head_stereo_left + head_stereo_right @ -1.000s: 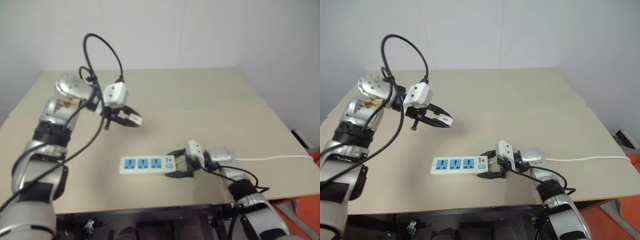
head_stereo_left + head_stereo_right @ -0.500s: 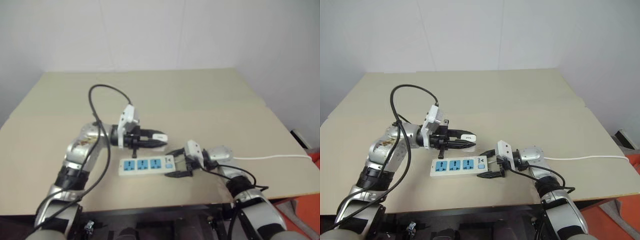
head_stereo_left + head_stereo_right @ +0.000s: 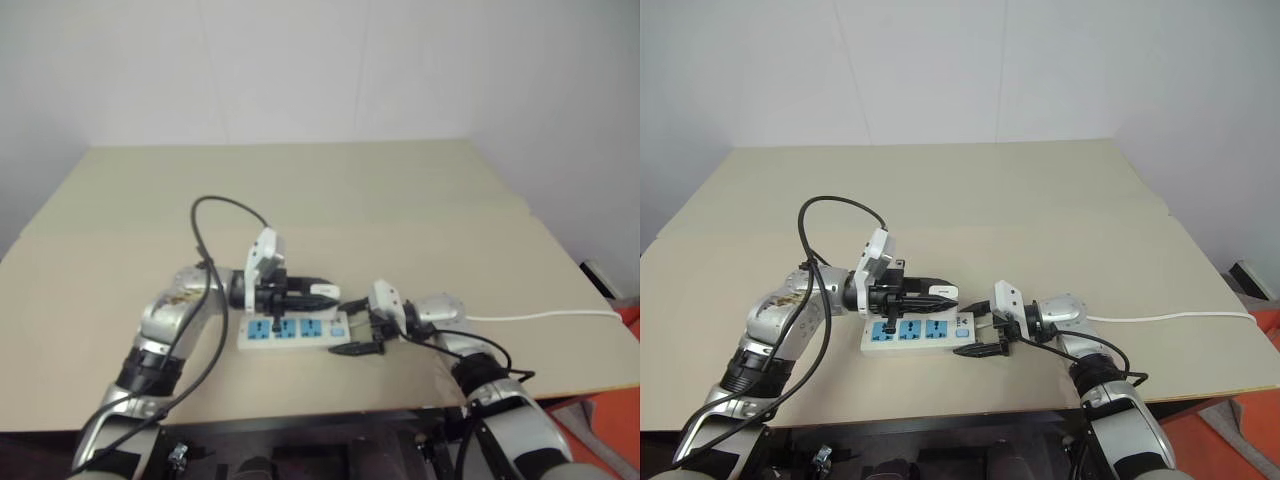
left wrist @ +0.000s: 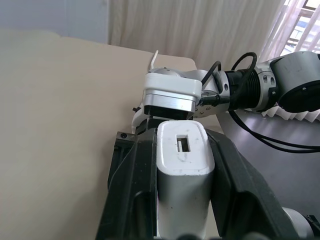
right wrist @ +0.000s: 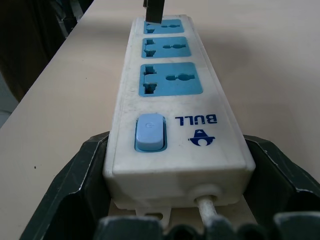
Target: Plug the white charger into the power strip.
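Note:
The white charger (image 4: 183, 167) is a small white block clamped between the black fingers (image 4: 131, 172) of my left gripper (image 3: 322, 292), which is shut on it. It hovers level just above the power strip (image 3: 292, 331), over the sockets and pointing toward my right gripper. The strip is a white bar with three blue socket faces (image 5: 170, 78) and a blue switch (image 5: 149, 132), lying on the table. My right gripper (image 3: 354, 327) is shut on the strip's switch end, one finger (image 5: 82, 172) on each long side. A black part (image 5: 154, 10) hangs over the farthest socket.
The strip's thin white cord (image 3: 545, 316) runs right across the tan table (image 3: 420, 210) to its edge. The table's front edge (image 3: 300, 408) lies close below the strip. A black cable (image 3: 215, 215) loops up from my left arm. An orange object (image 3: 630, 315) sits off the table's right.
My left arm swung in from farther back at the left to just over the strip, rolling its wrist with the charger still held. The right gripper and the strip stayed in place.

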